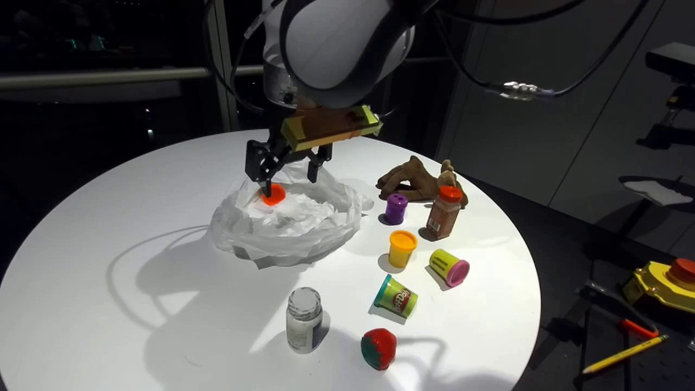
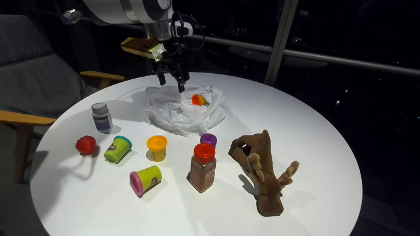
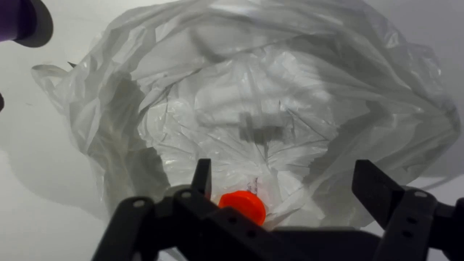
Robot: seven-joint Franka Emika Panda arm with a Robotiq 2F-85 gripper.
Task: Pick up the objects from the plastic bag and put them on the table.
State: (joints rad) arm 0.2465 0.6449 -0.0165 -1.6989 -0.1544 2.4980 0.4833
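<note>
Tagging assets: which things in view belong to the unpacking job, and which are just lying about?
Job: plastic bag, orange-lidded tub inside, white table, open pincer; likely unpacked: brown antlered toy, purple shaker, red-capped jar, amber tub, pink-lidded tub, teal-lidded tub, labelled jar, strawberry.

Lying about: armchair, pencil, red-button box.

Open above, the bag (image 1: 304, 243) blocks sideways entry.

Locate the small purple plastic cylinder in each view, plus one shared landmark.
In an exterior view: small purple plastic cylinder, upright, right of centre.
In an exterior view: cylinder, below centre, lower part hidden.
Wrist view: cylinder, top left corner, cut off.
Shared landmark: translucent white plastic bag.
</note>
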